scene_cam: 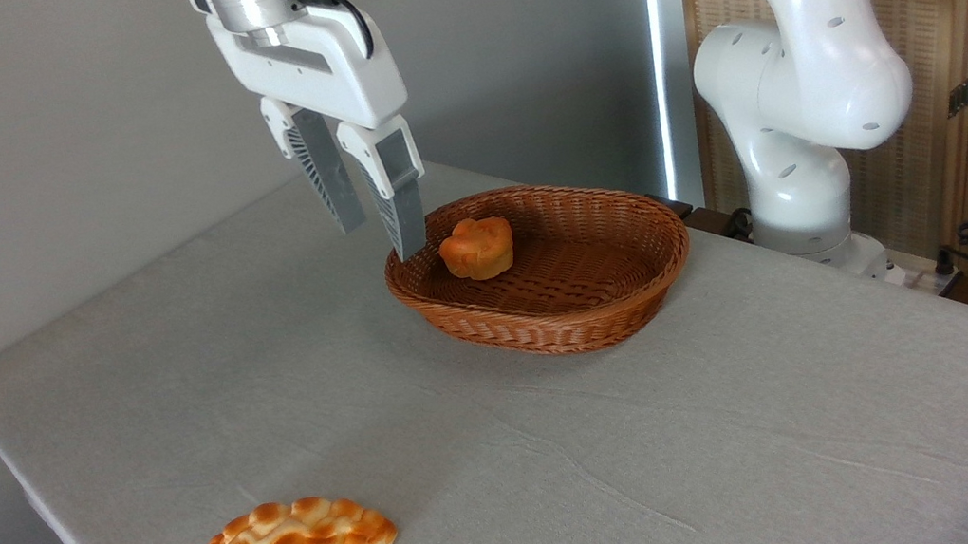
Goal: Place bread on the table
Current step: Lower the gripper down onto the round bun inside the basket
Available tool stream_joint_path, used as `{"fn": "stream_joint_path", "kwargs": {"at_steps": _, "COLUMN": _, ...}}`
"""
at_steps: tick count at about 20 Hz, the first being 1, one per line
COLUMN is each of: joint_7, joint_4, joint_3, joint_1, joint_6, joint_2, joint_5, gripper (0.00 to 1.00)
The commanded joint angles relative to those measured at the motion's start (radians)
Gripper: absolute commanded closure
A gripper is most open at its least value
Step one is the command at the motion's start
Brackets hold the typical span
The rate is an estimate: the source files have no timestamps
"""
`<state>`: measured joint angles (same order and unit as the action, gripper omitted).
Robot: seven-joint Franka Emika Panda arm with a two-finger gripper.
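Bread [477, 248] upright in basket [549, 320], lobed top up; jaws fully open, empty

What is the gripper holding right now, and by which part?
Nothing. The gripper is open and empty, its fingers apart above the left rim of the basket. The bread sits untouched inside the basket.

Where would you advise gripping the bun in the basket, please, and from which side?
Probably from above, fingers closing across the bun's paler base sides below the lobed top. It sits upright near the basket's far-left wall, so the rim blocks a sideways approach. The gripper is open, hanging just left of it.
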<state>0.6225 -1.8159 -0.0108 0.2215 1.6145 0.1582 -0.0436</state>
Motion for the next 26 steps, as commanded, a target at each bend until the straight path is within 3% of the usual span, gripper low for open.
{"fn": "stream_joint_path", "kwargs": {"at_steps": 1, "joint_7": -0.001, "joint_4": -0.190, "joint_3": 0.003, "joint_1": 0.018, "joint_6": 0.113, "joint_2": 0.131, "joint_5": -0.084, "gripper": 0.00}}
{"fn": "stream_joint_path", "kwargs": {"at_steps": 6, "joint_7": -0.001, "joint_4": -0.295, "joint_3": 0.044, "joint_1": 0.071, "joint_6": 0.136, "joint_2": 0.142, "joint_5": -0.091, "gripper": 0.00}}
{"fn": "stream_joint_path", "kwargs": {"at_steps": 11, "joint_7": 0.005, "joint_4": -0.408, "joint_3": 0.130, "joint_1": 0.070, "joint_6": 0.163, "joint_2": 0.181, "joint_5": -0.091, "gripper": 0.00}}
{"fn": "stream_joint_path", "kwargs": {"at_steps": 15, "joint_7": 0.149, "joint_4": -0.493, "joint_3": 0.181, "joint_1": 0.070, "joint_6": 0.166, "joint_2": 0.224, "joint_5": -0.093, "gripper": 0.00}}
{"fn": "stream_joint_path", "kwargs": {"at_steps": 17, "joint_7": 0.161, "joint_4": -0.523, "joint_3": 0.189, "joint_1": 0.070, "joint_6": 0.168, "joint_2": 0.237, "joint_5": -0.094, "gripper": 0.00}}
{"fn": "stream_joint_path", "kwargs": {"at_steps": 19, "joint_7": 0.164, "joint_4": -0.531, "joint_3": 0.205, "joint_1": 0.072, "joint_6": 0.180, "joint_2": 0.236, "joint_5": -0.120, "gripper": 0.00}}
{"fn": "stream_joint_path", "kwargs": {"at_steps": 23, "joint_7": 0.164, "joint_4": -0.536, "joint_3": 0.232, "joint_1": 0.070, "joint_6": 0.274, "joint_2": 0.231, "joint_5": -0.226, "gripper": 0.00}}
{"fn": "stream_joint_path", "kwargs": {"at_steps": 26, "joint_7": 0.164, "joint_4": -0.536, "joint_3": 0.232, "joint_1": 0.070, "joint_6": 0.301, "joint_2": 0.225, "joint_5": -0.265, "gripper": 0.00}}
